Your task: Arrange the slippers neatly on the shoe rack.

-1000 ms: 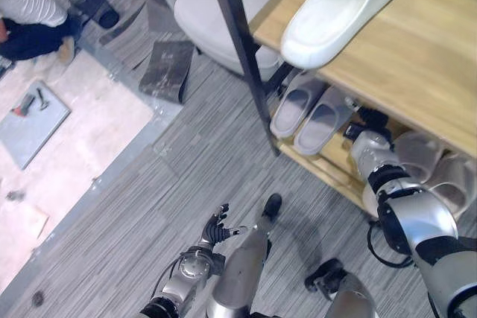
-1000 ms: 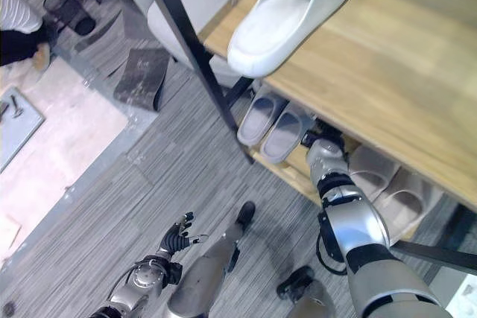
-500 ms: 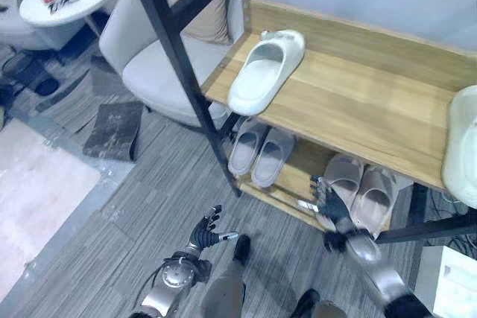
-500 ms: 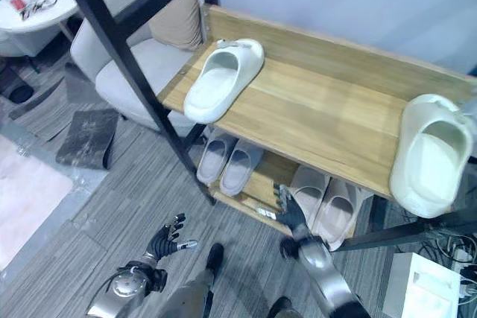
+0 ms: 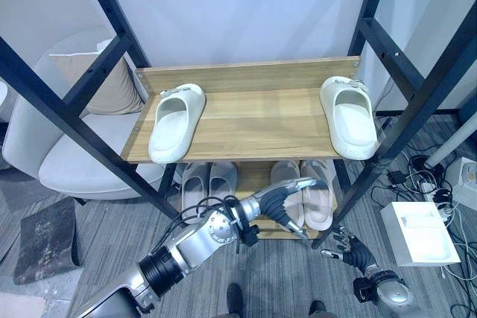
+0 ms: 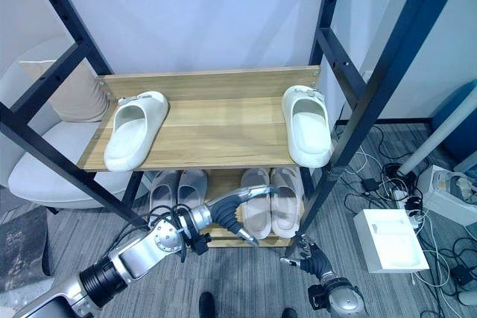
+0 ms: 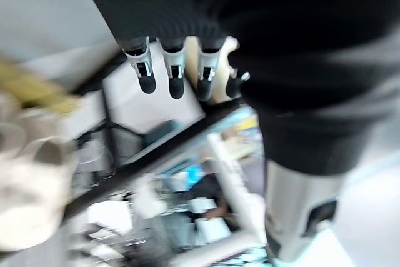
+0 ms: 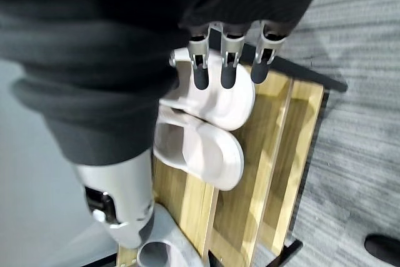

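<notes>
Two white slippers lie far apart on the rack's top wooden shelf [image 5: 257, 113]: one at the left end [image 5: 176, 121], one at the right end [image 5: 349, 115]. On the lower shelf a grey pair [image 5: 200, 182] stands left and a beige pair [image 5: 311, 193] right. My left hand [image 5: 282, 200] reaches in from the lower left, open, its straight fingers [image 7: 176, 73] in front of the beige pair. Low at the right my right hand [image 5: 349, 246] hangs open over the floor; its wrist view looks past straight fingers [image 8: 228, 60] at the beige pair [image 8: 212, 101].
Black frame posts [image 5: 112, 27] and diagonal bars [image 5: 406, 57] flank the rack. A pale chair with a cushion [image 5: 67, 161] stands at the left, a dark mat [image 5: 45, 240] on the floor below it. A white box [image 5: 417, 232] and cables lie at the right.
The camera has swung up to face the rack squarely. My left hand has risen from near the floor to the lower shelf; my right hand has come away from the beige pair.
</notes>
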Controlling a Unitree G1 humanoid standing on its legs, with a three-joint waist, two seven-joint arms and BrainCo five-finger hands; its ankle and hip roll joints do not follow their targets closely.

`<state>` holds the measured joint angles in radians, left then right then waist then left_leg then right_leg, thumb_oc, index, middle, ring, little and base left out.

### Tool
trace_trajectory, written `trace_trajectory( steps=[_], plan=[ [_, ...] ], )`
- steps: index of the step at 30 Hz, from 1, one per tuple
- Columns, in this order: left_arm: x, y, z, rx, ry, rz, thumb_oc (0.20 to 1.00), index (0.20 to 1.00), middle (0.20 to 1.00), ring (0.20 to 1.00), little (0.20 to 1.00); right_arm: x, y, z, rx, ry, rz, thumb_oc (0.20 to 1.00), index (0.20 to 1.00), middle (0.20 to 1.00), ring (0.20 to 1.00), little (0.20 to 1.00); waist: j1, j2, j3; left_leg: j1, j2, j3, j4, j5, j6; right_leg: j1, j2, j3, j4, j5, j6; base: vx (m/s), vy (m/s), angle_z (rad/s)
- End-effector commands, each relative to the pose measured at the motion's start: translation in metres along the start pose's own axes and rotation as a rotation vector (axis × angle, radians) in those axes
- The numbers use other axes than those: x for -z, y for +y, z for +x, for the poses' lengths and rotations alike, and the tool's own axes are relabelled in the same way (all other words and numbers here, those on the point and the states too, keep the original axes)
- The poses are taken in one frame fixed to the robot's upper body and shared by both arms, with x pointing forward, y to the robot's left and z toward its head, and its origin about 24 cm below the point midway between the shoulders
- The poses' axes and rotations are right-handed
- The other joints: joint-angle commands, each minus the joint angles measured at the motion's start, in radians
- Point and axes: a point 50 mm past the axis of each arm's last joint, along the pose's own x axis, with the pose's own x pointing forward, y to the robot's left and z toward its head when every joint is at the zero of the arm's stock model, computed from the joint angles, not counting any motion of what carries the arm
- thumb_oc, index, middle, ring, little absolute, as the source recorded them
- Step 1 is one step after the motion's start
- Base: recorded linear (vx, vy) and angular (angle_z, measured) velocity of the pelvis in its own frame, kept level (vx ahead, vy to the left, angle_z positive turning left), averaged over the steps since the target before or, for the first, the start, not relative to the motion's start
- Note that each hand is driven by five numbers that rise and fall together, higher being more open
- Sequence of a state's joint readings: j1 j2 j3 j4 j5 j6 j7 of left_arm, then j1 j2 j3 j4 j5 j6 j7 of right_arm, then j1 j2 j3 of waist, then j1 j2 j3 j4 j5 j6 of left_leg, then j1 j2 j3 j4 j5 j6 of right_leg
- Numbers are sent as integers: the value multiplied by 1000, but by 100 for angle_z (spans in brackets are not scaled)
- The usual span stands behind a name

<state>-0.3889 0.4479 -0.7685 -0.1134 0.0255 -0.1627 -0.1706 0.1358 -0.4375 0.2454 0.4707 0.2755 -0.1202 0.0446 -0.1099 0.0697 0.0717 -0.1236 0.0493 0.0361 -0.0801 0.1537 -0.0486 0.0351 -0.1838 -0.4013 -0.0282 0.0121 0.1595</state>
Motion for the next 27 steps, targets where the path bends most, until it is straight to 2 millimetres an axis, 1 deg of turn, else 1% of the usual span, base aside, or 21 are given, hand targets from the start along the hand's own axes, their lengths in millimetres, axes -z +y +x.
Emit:
trace_trajectory(
  steps=[1, 3, 4, 5, 7, 8, 9, 10, 11, 13, 14, 16, 17, 18, 20, 23, 25, 27],
  plan=[
    [-30, 43, -2, -156, -180, -64, 1000, 1000, 1000, 1000, 1000, -45, -4, 20, 15, -163, -64, 1000, 1000, 1000, 1000, 1000, 30, -28, 65, 99, -43, 6, 3, -136, -24, -40, -21, -31, 13, 10, 11, 2, -27, 3],
    [-45, 56, -5, -220, -258, -105, 1000, 1000, 1000, 1000, 1000, -44, -3, 23, 22, -152, -79, 1000, 1000, 1000, 1000, 1000, 36, -27, 67, 98, -42, 3, 3, -133, -27, -33, -21, -37, 5, 12, 10, -1, -35, 9],
    [-55, 66, -8, -278, -320, -133, 1000, 1000, 1000, 1000, 1000, -47, -2, 26, 24, -153, -93, 1000, 1000, 1000, 1000, 1000, 43, -26, 67, 97, -41, 0, 3, -131, -30, -29, -21, -40, 1, 12, 9, -4, -39, 11],
    [-60, 74, -11, -328, -352, -140, 1000, 1000, 1000, 1000, 1000, -47, -1, 28, 28, -150, -89, 1000, 1000, 1000, 1000, 1000, 49, -26, 66, 96, -41, -1, 4, -130, -32, -28, -21, -42, -1, 12, 7, -8, -38, 5],
    [-75, 94, -22, -448, -437, -134, 1000, 1000, 1000, 1000, 1000, -49, 3, 32, 25, -149, -96, 1000, 1000, 1000, 1000, 1000, 58, -28, 70, 97, -40, -4, 4, -128, -37, -18, -20, -45, -6, 10, 3, -2, -20, 0],
    [-75, 94, -23, -448, -436, -134, 1000, 1000, 1000, 1000, 1000, -49, 3, 32, 25, -149, -96, 1000, 1000, 1000, 1000, 1000, 58, -28, 70, 98, -40, -4, 4, -128, -37, -18, -20, -46, -6, 10, 3, 5, -34, 11],
    [-79, 110, -37, -590, -483, -125, 1000, 1000, 1000, 1000, 1000, -52, 6, 34, 21, -151, -102, 1000, 1000, 1000, 1000, 1000, 70, -31, 76, 102, -38, -3, 4, -128, -40, -8, -20, -49, -9, 7, -1, 5, -19, 13],
    [-79, 110, -38, -592, -482, -125, 1000, 1000, 1000, 1000, 1000, -52, 6, 35, 20, -152, -103, 1000, 1000, 1000, 1000, 1000, 68, -31, 76, 101, -38, -3, 3, -127, -40, -8, -20, -50, -9, 8, -1, 18, -34, 15],
    [-82, 130, -62, -782, -490, -21, 1000, 1000, 1000, 1000, 1000, -56, 8, 37, 27, -164, -102, 1000, 1000, 1000, 1000, 1000, 82, -33, 79, 105, -36, -4, 3, -126, -45, 2, -19, -52, -16, 6, -3, 19, -24, 15],
    [-77, 145, -84, -979, -464, 49, 1000, 1000, 1000, 1000, 1000, -56, 9, 37, 35, -166, -100, 1000, 1000, 1000, 1000, 1000, 96, -33, 82, 112, -34, -4, 5, -131, -50, 16, -17, -57, -19, 0, -4, 36, -32, 6],
    [-77, 148, -90, -1022, -466, 69, 1000, 1000, 1000, 1000, 1000, -55, 9, 37, 40, -165, -94, 1000, 1000, 1000, 1000, 1000, 97, -33, 79, 109, -36, -7, 3, -126, -49, 18, -17, -61, -23, 4, -4, 51, -29, -1],
    [-71, 158, -103, -1137, -409, 151, 1000, 1000, 1000, 1000, 1000, -53, 9, 35, 45, -166, -93, 1000, 1000, 1000, 1000, 1000, 103, -33, 76, 115, -36, -12, 4, -127, -50, 31, -16, -68, -28, 2, -5, 46, -15, 10],
    [-65, 162, -109, -1183, -353, 209, 1000, 1000, 1000, 1000, 1000, -53, 9, 34, 46, -166, -95, 1000, 1000, 1000, 1000, 1000, 104, -32, 73, 116, -36, -14, 4, -128, -50, 36, -16, -70, -30, 2, -5, 52, -3, 11],
    [-58, 167, -116, -1226, -259, 317, 1000, 1000, 1000, 1000, 1000, -49, 9, 33, 52, -159, -86, 1000, 1000, 1000, 1000, 1000, 107, -30, 68, 119, -35, -18, 3, -129, -50, 44, -15, -73, -34, 1, -5, 43, -3, 6],
    [-57, 167, -116, -1227, -259, 319, 1000, 1000, 1000, 1000, 1000, -49, 9, 33, 51, -159, -86, 1000, 1000, 1000, 1000, 1000, 106, -31, 67, 118, -35, -19, 3, -129, -50, 43, -15, -74, -34, 1, -4, 22, 2, 11],
    [-38, 175, -127, -1287, -78, 461, 1000, 1000, 1000, 1000, 1000, -46, 19, 34, 20, -151, -87, 1000, 1000, 1000, 1000, 1000, 105, -30, 58, 123, -34, -17, 2, -133, -48, 50, -11, -75, -41, 0, -4, 36, 8, 17],
    [-29, 179, -128, -1263, 20, 565, 1000, 1000, 1000, 1000, 1000, -45, 24, 34, -4, -152, -88, 1000, 1000, 1000, 1000, 1000, 102, -31, 55, 123, -34, -13, 1, -134, -47, 49, -9, -69, -44, 0, -3, 0, 0, 0],
    [-25, 184, -129, -1247, 95, 687, 1000, 1000, 1000, 1000, 1000, -45, 28, 34, -17, -156, -82, 1000, 1000, 1000, 1000, 1000, 98, -32, 53, 124, -33, -12, 0, -136, -46, 48, -8, -66, -46, 1, -2, 21, 12, -3]
  ],
)
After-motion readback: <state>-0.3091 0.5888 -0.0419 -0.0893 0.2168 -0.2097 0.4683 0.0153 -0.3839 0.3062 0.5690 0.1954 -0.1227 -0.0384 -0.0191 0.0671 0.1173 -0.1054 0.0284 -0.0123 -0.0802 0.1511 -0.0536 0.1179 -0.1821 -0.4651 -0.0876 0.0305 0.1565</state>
